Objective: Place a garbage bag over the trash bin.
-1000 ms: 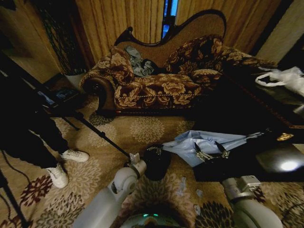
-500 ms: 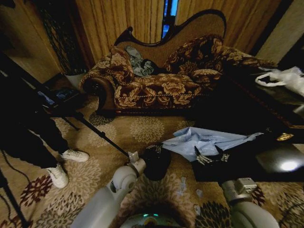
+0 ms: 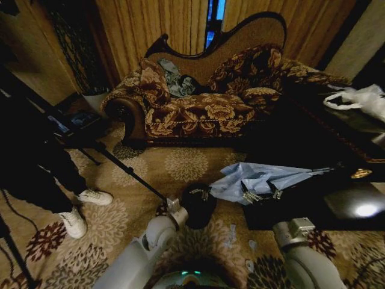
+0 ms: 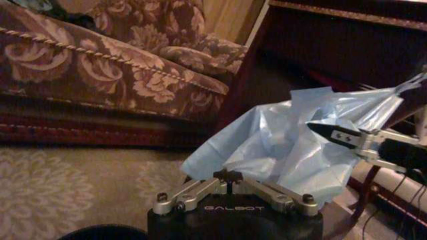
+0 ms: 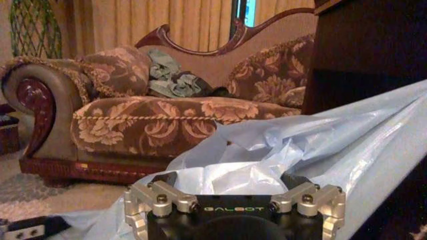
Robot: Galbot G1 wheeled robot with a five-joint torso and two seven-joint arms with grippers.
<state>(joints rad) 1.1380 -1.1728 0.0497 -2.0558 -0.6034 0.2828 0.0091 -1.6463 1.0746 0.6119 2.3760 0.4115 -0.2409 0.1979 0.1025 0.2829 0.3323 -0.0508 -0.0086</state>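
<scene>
Head view: the trash bin (image 3: 199,206) stands on the patterned carpet (image 3: 180,165) just below picture centre. The left gripper (image 3: 200,194) hovers over its rim at about 12 o'clock; whether its fingers are parted or closed cannot be told here. At 3 o'clock from the bin, the garbage bag (image 3: 261,179) is held up in the air, stretched out from the left gripper. The right gripper (image 3: 261,195) is open at the bag's lower edge.

Left wrist view: the left gripper's linkage is folded, with the bag's edge pinched between its fingers, though their tips are hidden. The bag hangs ahead, at 1 o'clock from the gripper.

Right wrist view: bag film bunches between the right gripper's fingers, the sofa (image 5: 147,117) behind.
</scene>
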